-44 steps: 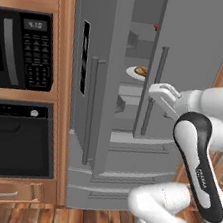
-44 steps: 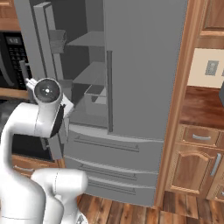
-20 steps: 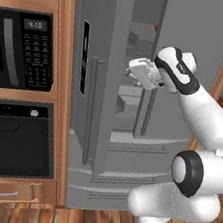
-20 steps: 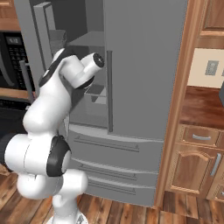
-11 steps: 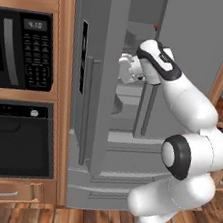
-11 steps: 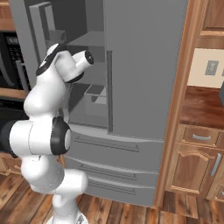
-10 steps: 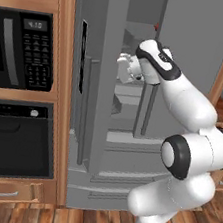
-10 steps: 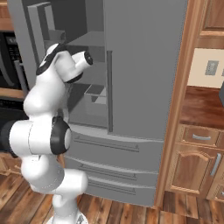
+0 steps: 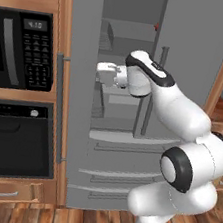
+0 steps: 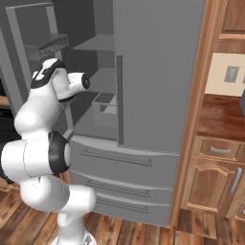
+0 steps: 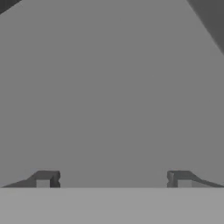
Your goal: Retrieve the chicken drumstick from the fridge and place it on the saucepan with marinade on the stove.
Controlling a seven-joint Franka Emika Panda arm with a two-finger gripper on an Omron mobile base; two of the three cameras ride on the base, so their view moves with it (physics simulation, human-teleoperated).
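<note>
The tool (image 11: 113, 178) stands wide with nothing between its two dark fingertips (image 11: 47, 178), facing a plain grey surface close ahead. One fridge (image 9: 192, 60), its left door (image 9: 74, 103) swung open (right door shut), one black microwave (image 9: 21, 49) and one oven (image 9: 13, 139) to its left. The white arm (image 9: 162, 91) reaches left into the open compartment among grey shelves (image 10: 95, 44). A second ago the hand was nearer the right door; the chicken drumstick cannot be made out
</note>
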